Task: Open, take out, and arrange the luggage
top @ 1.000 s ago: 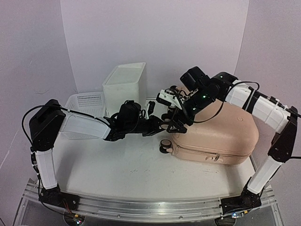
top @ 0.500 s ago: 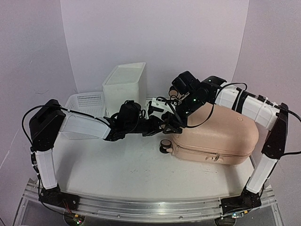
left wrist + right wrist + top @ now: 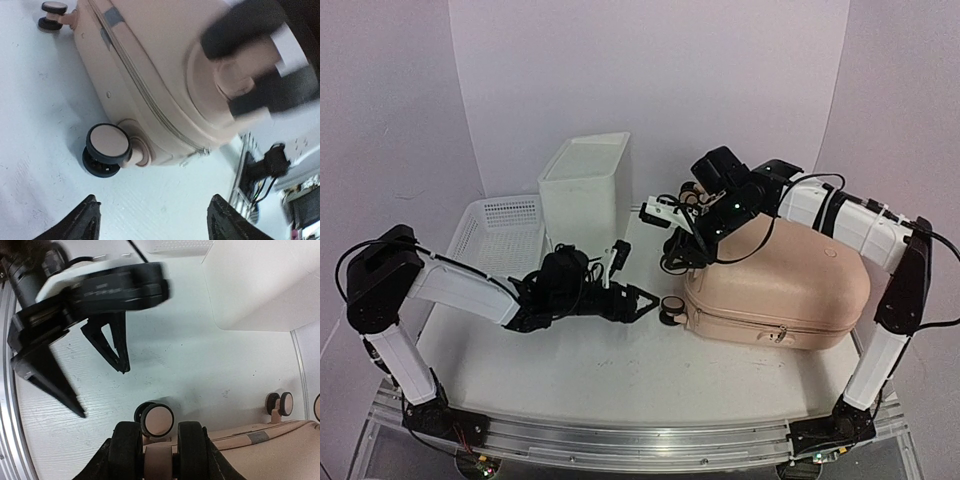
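Note:
The peach-pink luggage [image 3: 790, 285] lies flat on the table's right side, zipped shut. My right gripper [image 3: 682, 252] is at its upper left corner, shut on a pink caster there; in the right wrist view the black fingers [image 3: 125, 450] clamp the pink piece. In the left wrist view those fingers blur around the same caster [image 3: 235, 80]. My left gripper [image 3: 638, 300] hovers open just left of the lower caster wheel [image 3: 672, 310], holding nothing. That wheel [image 3: 107, 142] sits ahead of its spread tips [image 3: 90, 215].
A white plastic drawer box [image 3: 585, 185] stands at the back centre. Beside it on the left is a white mesh basket [image 3: 500, 225]. An aluminium rail [image 3: 620, 440] runs along the near edge. Another caster pair [image 3: 280, 404] shows at the luggage's far corner.
My left gripper has opened and pulled back to the left, away from the luggage's corner. My right gripper has closed on the upper corner caster.

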Robot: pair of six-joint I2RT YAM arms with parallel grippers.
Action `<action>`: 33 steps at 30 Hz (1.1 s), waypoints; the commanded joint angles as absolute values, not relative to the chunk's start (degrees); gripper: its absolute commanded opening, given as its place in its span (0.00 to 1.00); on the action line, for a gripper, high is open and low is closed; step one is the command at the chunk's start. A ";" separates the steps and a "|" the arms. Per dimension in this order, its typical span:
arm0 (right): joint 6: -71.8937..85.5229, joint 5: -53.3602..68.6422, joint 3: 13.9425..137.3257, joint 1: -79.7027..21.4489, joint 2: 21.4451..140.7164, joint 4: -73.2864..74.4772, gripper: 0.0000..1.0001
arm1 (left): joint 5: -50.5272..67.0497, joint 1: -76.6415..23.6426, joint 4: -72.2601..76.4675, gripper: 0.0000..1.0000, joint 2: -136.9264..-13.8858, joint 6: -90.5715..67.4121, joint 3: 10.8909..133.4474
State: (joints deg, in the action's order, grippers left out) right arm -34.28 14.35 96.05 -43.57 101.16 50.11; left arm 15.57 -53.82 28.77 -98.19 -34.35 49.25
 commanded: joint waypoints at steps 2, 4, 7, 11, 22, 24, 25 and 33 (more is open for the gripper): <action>-30.88 21.67 98.23 -41.95 102.06 49.66 0.13 | 12.04 -64.35 51.44 0.85 -99.81 -6.75 42.71; -30.04 21.72 98.44 -41.92 102.28 49.59 0.13 | 10.96 -65.30 53.28 0.82 -105.60 -7.17 46.30; -28.03 21.08 98.88 -41.93 102.69 49.50 0.11 | -1.03 -67.43 59.75 0.77 -112.08 -7.60 49.01; -26.04 18.81 99.41 -41.92 103.24 49.40 0.11 | -17.21 -69.86 59.92 0.76 -117.54 -9.31 53.27; -24.27 17.71 100.39 -41.92 102.75 48.43 0.11 | -20.94 -70.15 49.48 0.61 -123.20 -19.52 62.60; -24.11 17.68 100.31 -41.92 102.66 48.30 0.11 | -20.10 -70.15 49.16 0.63 -124.03 -20.49 63.15; -24.02 17.65 100.26 -41.92 102.54 48.26 0.10 | -19.56 -70.19 49.03 0.64 -124.36 -20.51 63.43; -23.60 17.42 99.00 -41.92 101.70 47.85 0.07 | -20.31 -70.15 45.97 0.52 -126.48 -19.47 67.35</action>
